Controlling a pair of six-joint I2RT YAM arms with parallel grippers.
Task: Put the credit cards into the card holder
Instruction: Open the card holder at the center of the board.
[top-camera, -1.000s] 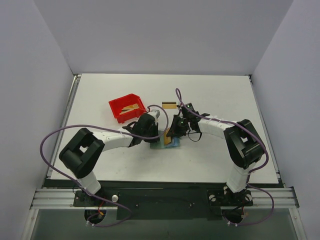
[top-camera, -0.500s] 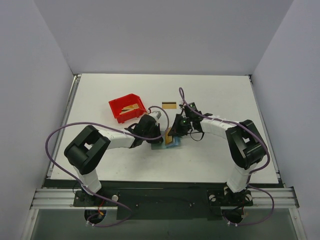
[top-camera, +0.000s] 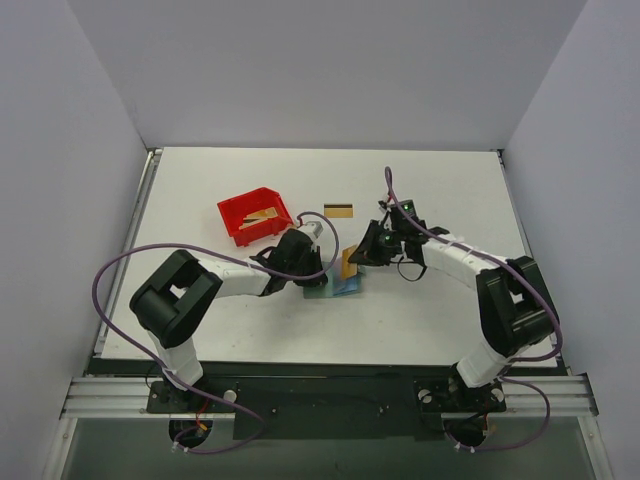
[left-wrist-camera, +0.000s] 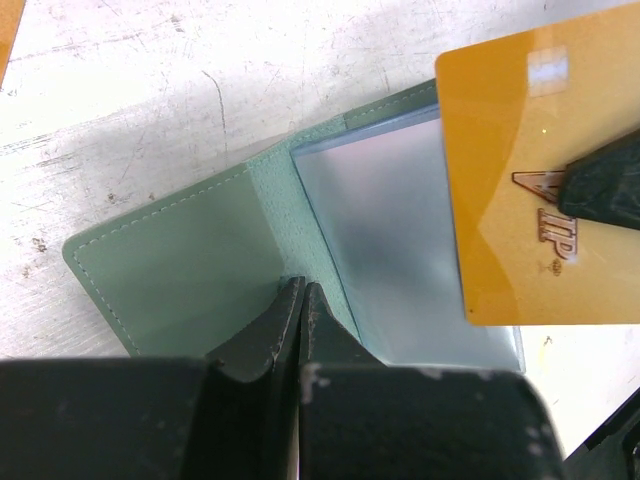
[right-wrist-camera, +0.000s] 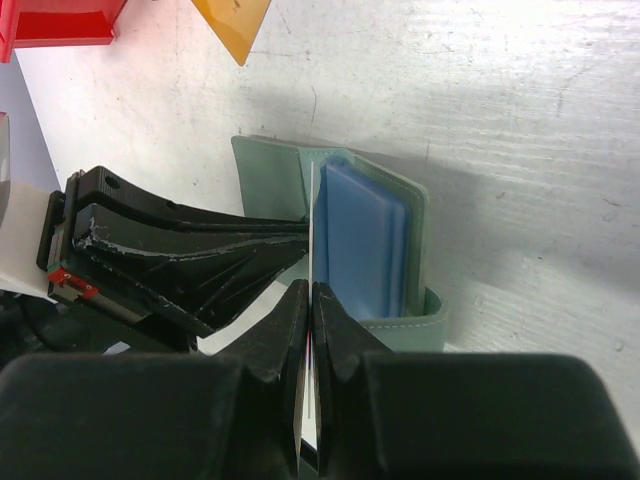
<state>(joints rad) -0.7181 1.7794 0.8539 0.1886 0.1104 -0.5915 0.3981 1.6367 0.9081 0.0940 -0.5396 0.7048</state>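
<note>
White tabletop (top-camera: 450, 180), grey walls round it. The card holder (left-wrist-camera: 180, 280) lies open & flat near the table's middle, between the two arms, grey-green flap to one side, light blue pockets (right-wrist-camera: 365, 240) to the other.

Over the pocket side hangs one gold card (left-wrist-camera: 520, 200), clamped in the right gripper (right-wrist-camera: 310, 300). Its jaws are closed tight on it, and the right wrist cam sees it edge-on as a thin pale line. It stands on edge, roughly parallel w/ the pocket mouths, probably so it can slide in, not lie on top. Lower edge looks close to the pockets, but I can't tell if it is inside one yet.

The left gripper (left-wrist-camera: 302, 300) has its jaws together, tips on the fold around the holder's middle. It seems to pin the holder down & open so it won't skid or flip shut when the card pushes in. Whether it pinches any material, can't tell.

Further out, another card (top-camera: 338, 210) lies loose on the table beyond the holder. More cards (top-camera: 263, 214) sit in a red bin (top-camera: 232, 212) to the left. So most of the job is left, I'd judge.
</note>
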